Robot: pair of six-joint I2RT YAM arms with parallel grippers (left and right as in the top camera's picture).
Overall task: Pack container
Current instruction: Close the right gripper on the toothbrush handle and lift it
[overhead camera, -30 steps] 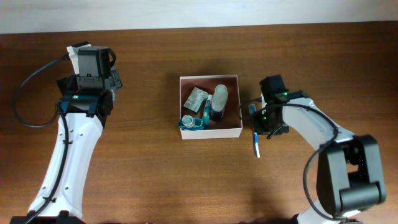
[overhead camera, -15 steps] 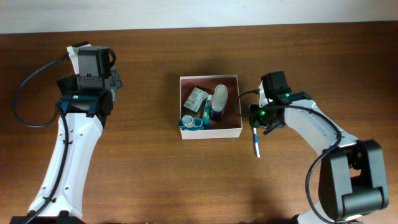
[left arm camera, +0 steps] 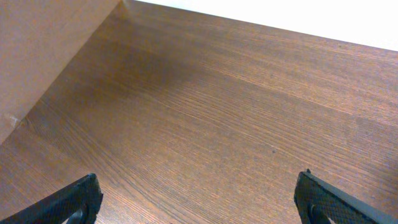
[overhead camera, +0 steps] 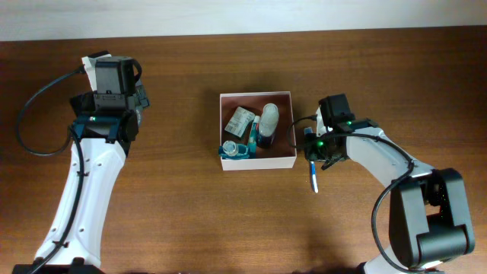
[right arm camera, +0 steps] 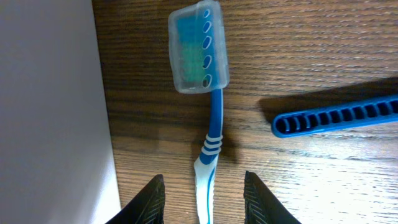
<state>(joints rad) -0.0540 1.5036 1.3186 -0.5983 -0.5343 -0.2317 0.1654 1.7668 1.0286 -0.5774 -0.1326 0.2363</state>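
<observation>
Table [overhead camera: 190,221]: dark brown wood grain, fills the overhead view.

Left arm [overhead camera: 87,179]: white links, reaches up the left side of the table, well apart from everything else. Left gripper [left arm camera: 199,202]: released. Its two black fingertips [left arm camera: 78,202] sit at the bottom corners of the left wrist view, wide apart, only bare wood between them.

Right arm [overhead camera: 384,156]: bends in from the right, with its wrist just beside the right wall of the box.

Container [overhead camera: 256,162]: square, shallow, open-topped, white outside, reddish-brown inside. It stands near the table centre, between the two arms and closer to the right one. In the right wrist view its white wall fills the left edge.

Contents, overhead view: a bottle [overhead camera: 267,124] with a pale top and dark blue body lies in the right half. A pale packet [overhead camera: 240,120] lies at the upper left. A teal item [overhead camera: 233,149] sits in the lower left corner.

Toothbrush [right arm camera: 214,118]: blue and white handle, clear vented cap over the head. It lies flat on the table just outside the box's right wall, roughly parallel to it.

Blue slotted plastic bar [right arm camera: 336,116]: lies on the wood to the right of the toothbrush, apart from it, partly out of frame.

Right gripper [right arm camera: 205,199]: unclenched. Its fingers [right arm camera: 152,199] stand one on each side of the toothbrush handle, with wood visible between each finger and the handle.
</observation>
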